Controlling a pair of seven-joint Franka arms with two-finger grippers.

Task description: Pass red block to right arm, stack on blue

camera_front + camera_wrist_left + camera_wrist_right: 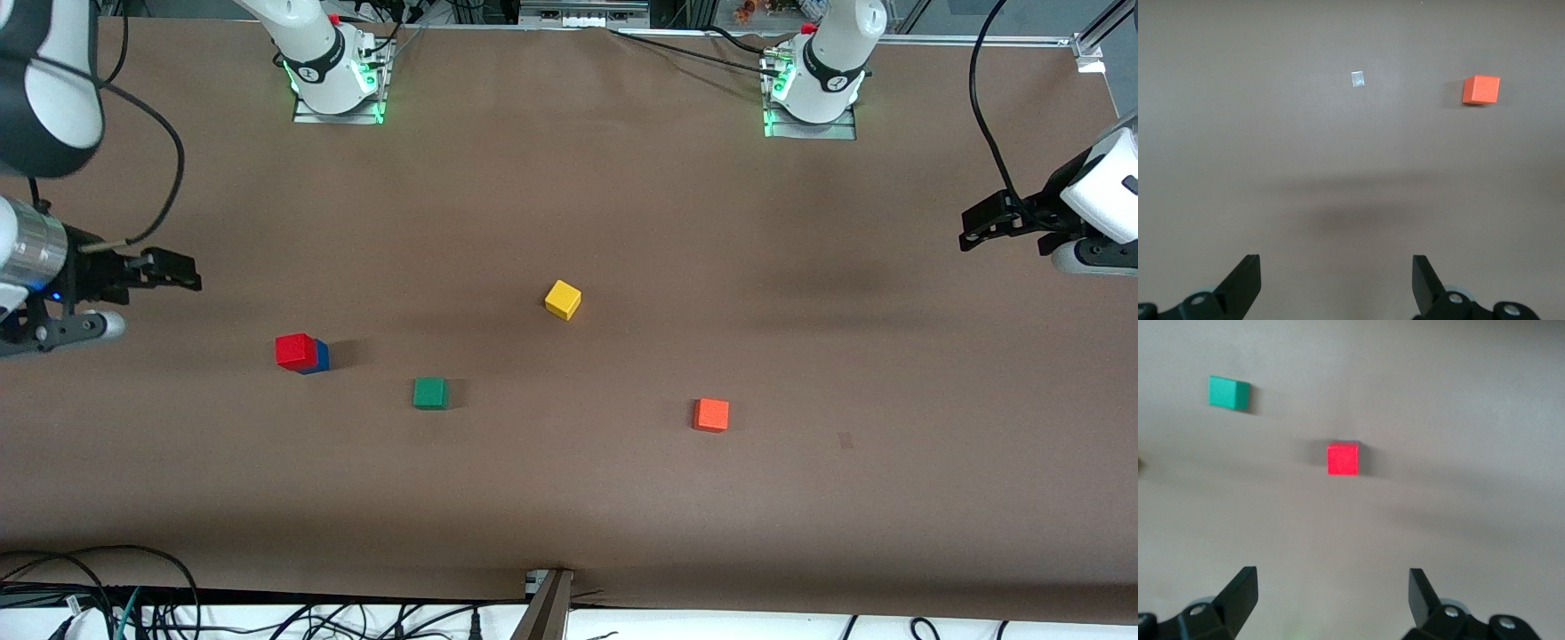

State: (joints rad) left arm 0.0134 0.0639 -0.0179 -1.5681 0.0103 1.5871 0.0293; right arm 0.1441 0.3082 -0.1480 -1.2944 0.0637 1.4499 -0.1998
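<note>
The red block (295, 350) covers most of the blue cube (321, 356); both arms' upper links run off the front view's edges.

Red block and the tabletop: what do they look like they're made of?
Red block, sitting on the blue block: probably painted wood or hard plastic, judging by its flat even colour, crisp edges and lack of glare. Table: seems covered in matte brown paper or fabric, with no shine and soft shadows. Neither can be confirmed.
</note>
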